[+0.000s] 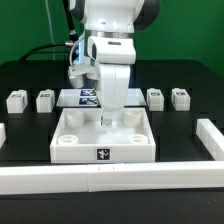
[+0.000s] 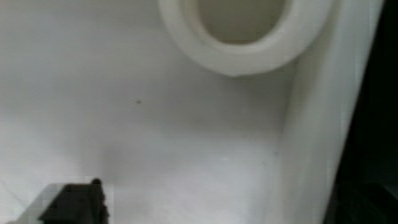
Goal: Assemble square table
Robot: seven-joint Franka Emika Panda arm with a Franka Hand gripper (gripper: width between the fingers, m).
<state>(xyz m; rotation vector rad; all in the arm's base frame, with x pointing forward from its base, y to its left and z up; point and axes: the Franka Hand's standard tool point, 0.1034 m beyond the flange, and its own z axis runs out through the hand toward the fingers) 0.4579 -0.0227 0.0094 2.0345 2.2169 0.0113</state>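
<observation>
White border bar [image 1: 110, 180], perhaps plastic, rimmed square top [image 1: 75, 148], round socket [image 2: 244, 28], gripper [image 1: 104, 122] open

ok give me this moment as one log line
arm: pincer low astride table top's rim | pincer: open | legs: four loose behind it, none fitted | socket: empty in wrist view

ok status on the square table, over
Jaws down astride the square top's rim, open. Socket empty, four legs loose, none fitted. Nothing seen blocking.
</observation>
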